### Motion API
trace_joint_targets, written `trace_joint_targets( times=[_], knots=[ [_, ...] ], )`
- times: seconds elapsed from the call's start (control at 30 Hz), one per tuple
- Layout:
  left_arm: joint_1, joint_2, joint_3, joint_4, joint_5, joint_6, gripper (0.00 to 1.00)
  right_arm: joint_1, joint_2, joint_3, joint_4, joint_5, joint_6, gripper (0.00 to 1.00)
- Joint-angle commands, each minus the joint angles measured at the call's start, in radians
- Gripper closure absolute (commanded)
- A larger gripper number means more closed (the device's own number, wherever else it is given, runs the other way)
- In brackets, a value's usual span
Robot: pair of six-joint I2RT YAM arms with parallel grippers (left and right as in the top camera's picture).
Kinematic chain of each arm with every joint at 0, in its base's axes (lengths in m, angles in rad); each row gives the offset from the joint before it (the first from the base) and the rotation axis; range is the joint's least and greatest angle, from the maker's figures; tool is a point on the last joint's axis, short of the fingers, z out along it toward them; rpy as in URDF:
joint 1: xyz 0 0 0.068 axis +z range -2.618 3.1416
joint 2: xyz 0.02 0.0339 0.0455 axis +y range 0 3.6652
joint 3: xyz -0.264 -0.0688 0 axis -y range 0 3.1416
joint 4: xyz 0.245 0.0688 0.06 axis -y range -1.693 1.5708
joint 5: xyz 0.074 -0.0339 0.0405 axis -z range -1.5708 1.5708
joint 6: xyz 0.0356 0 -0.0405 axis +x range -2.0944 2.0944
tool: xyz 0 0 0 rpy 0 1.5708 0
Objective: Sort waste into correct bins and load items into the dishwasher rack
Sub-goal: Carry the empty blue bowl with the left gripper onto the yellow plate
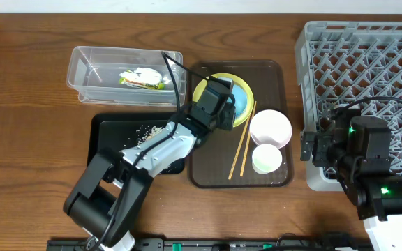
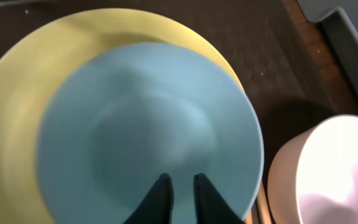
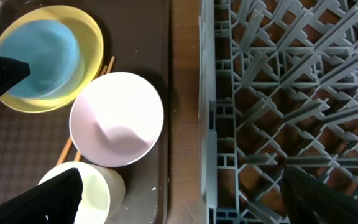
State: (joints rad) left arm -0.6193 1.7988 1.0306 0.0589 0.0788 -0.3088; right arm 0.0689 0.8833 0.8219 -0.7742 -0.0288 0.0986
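From overhead, the brown serving tray [image 1: 271, 70] sits mid-table [image 1: 33, 139] and carries all the dishes. In its far-left part is the yellow plate [image 1: 202, 89] with the light blue bowl [image 1: 243, 94] resting in it. The white-pink bowl [image 1: 270, 127] stands in the tray's right half, and the small white cup [image 1: 266, 158] is just nearer than it. The chopsticks [image 1: 243, 139] lie along the tray's middle, slanting from the plate's edge toward the near rim. The left claw [image 1: 222, 104] hangs over the plate and bowl. Off the tray's far-left corner is the clear tub [image 1: 82, 77], holding the wrapper [image 1: 144, 78] and white paper. The black tray [image 1: 107, 139] lies just beside the brown tray's left edge, with rice scraps [image 1: 151, 130] in its far part. The grey rack [image 1: 368, 56] stands to the right of the tray, and the right claw [image 1: 313, 148] sits between the two.

The left wrist view looks straight down into the blue bowl [image 2: 148, 124], which is nested on the yellow plate [image 2: 17, 124] with the brown tray's [image 2: 278, 50] dark floor around them. The left claw [image 2: 182, 186] is almost fully clenched. Only a thin slit parts its tips, and nothing is in it. The white-pink bowl [image 2: 328, 174] shows at the lower right.

In the right wrist view, the right claw [image 3: 179, 186] is released, its fingers spread wide and grasping nothing. One finger is over the brown tray [image 3: 17, 149] by the cup [image 3: 98, 190] and the other is over the rack [image 3: 278, 93]. A strip of table [image 3: 185, 93] separates tray and rack. On the tray are the white-pink bowl [image 3: 117, 118], the blue bowl [image 3: 45, 56] in the plate [image 3: 92, 56], and the chopsticks [image 3: 66, 149], which are partly hidden.
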Motion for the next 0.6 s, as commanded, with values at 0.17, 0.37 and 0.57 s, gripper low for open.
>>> trace_joint_targets(
  times=[0.17, 0.37, 0.57],
  knots=[
    [0.001, -0.209, 0.014, -0.127, 0.159, -0.01, 0.46, 0.006, 0.0, 0.017, -0.004, 0.002, -0.002, 0.01],
    [-0.015, -0.265, 0.014, -0.275, 0.269, -0.137, 0.45, 0.006, 0.0, 0.017, -0.003, 0.002, -0.002, 0.01],
    [-0.105, -0.223, 0.014, -0.326, 0.276, -0.179, 0.45, 0.006, 0.0, 0.017, -0.004, 0.002, -0.002, 0.01]
  ],
)
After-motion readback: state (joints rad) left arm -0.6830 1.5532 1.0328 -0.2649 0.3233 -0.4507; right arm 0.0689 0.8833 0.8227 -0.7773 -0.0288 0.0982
